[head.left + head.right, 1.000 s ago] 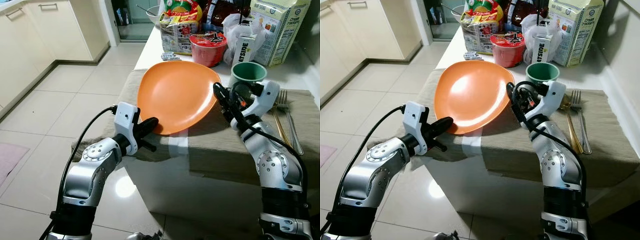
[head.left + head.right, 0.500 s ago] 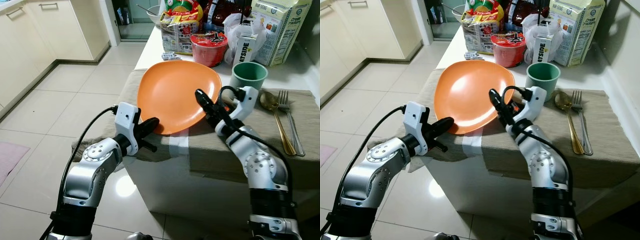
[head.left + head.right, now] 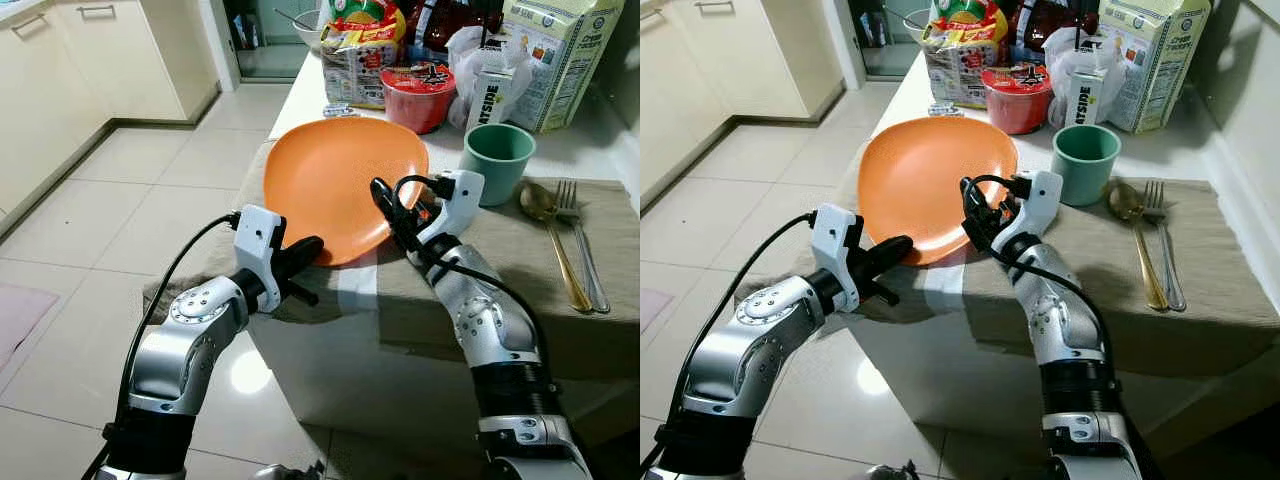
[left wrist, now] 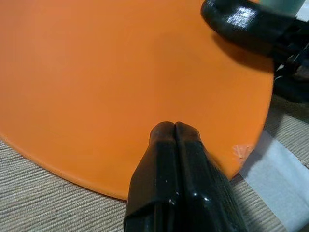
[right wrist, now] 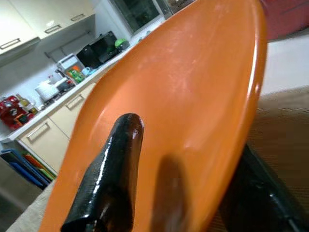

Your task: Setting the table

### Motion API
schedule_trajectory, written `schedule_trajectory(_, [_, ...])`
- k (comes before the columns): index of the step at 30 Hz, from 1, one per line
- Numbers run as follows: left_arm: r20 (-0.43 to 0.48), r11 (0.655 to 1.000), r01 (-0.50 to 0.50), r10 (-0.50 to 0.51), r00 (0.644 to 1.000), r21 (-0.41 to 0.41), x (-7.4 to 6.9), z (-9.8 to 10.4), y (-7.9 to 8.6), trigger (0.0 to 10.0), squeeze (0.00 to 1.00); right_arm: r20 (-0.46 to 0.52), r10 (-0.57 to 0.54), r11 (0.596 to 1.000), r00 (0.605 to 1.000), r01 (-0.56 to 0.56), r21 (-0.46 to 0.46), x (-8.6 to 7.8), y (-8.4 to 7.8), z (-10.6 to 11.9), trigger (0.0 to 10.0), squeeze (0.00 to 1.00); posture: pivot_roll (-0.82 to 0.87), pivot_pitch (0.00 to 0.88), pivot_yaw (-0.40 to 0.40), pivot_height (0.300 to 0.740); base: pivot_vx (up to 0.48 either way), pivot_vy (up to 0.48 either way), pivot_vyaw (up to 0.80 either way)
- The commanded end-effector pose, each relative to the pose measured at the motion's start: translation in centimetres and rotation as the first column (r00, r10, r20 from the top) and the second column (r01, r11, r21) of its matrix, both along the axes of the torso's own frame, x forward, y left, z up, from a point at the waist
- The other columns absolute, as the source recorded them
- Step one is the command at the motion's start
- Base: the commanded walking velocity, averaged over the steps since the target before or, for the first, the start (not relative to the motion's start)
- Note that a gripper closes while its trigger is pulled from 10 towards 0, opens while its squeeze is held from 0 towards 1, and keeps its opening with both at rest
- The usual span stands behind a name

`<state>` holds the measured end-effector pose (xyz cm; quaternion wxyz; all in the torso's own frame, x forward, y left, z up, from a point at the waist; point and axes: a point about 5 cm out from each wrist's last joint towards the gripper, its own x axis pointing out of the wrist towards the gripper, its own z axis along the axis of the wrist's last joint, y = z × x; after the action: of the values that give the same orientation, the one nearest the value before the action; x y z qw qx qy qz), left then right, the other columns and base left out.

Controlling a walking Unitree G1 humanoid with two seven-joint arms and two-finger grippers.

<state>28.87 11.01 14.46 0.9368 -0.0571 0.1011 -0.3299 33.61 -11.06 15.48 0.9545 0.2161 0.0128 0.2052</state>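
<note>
White carton [image 3: 488, 98]: "ATSIDE", first letter cut off.

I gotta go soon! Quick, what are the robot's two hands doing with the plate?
Left gripper: shut, fingers pressed together over the orange plate near its edge.
Right gripper: open, fingers on either side of the plate's rim.
</note>
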Motion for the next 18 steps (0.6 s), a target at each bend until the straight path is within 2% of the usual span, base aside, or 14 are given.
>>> schedule_trajectory(1, [-0.066,1.000,-0.009,0.010,0.998,0.025,-0.36,-1.31,0.31,10.0,0.00,0.018,-0.018,0.999,1.000,0.019,-0.026,0.19,-0.03,0.08,0.0,0.00,-0.14,0.047,0.106,0.740,0.000,0.000,0.00])
schedule_trajectory(9, [-0.065,1.000,-0.005,0.007,0.998,0.023,-0.32,-1.23,0.28,10.0,0.00,0.017,-0.029,0.999,0.999,0.030,-0.016,0.26,-0.23,-0.19,0.0,0.00,-0.14,0.049,0.108,0.740,0.000,0.000,0.00])
schedule_trajectory(14, [-0.059,1.000,0.000,0.001,0.998,0.024,-0.30,-1.08,0.19,10.0,0.00,-0.021,-0.050,0.998,0.999,0.051,0.048,0.41,-0.55,-0.54,0.0,0.00,-0.14,0.053,0.109,0.740,0.000,0.000,0.00])
schedule_trajectory(18, [-0.051,1.000,0.000,0.001,0.999,0.026,-0.17,-0.84,0.25,10.0,0.00,-0.028,-0.047,0.997,0.999,0.049,0.064,0.44,-0.60,-0.58,0.0,0.00,-0.14,0.054,0.111,0.740,0.000,0.000,0.00])
